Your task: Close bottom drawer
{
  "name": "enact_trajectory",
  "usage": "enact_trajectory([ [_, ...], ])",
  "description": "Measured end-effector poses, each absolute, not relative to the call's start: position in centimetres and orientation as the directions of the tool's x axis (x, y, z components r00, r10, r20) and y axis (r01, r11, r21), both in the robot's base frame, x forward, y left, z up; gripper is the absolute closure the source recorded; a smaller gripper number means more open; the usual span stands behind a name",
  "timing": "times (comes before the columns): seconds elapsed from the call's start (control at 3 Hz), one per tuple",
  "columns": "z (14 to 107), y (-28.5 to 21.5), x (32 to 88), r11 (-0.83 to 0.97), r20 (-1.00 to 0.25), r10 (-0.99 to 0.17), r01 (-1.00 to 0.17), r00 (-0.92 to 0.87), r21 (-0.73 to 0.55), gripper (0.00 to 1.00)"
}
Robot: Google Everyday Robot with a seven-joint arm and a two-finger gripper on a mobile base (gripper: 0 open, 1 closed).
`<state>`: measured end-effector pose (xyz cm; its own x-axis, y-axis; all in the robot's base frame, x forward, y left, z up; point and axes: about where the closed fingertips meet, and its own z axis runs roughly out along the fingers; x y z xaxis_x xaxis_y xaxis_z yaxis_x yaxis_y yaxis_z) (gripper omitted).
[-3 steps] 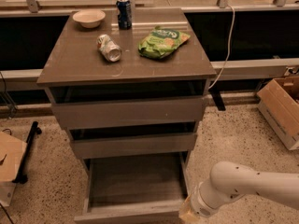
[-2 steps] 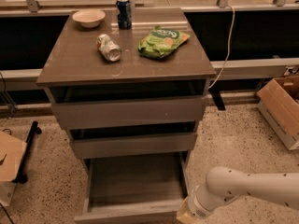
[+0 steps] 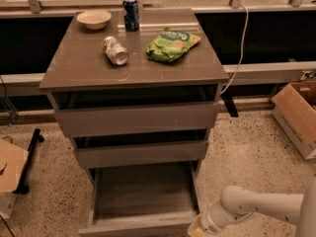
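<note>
The bottom drawer [image 3: 143,196] is being shown pulled wide out, unclosed. The gripper [image 3: 197,227] is being held beside its front corner, grip state untellable.

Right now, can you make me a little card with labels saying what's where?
bottom drawer: pulled out, grey floor showing
end effector: low, beside the bottom drawer's front right corner
top drawer, middle drawer: further in than the bottom one
cabinet top: bowl, upright blue can, can on its side, green snack bag
floor, right: cardboard box
</note>
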<state>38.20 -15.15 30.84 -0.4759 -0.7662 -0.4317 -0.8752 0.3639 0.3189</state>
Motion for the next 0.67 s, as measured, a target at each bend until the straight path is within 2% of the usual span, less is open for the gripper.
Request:
enact_trajectory([
  [0.67,28.5,-15.2,38.5,0.391,-0.425,-0.749,-0.857,-0.509,0.336,1.00],
])
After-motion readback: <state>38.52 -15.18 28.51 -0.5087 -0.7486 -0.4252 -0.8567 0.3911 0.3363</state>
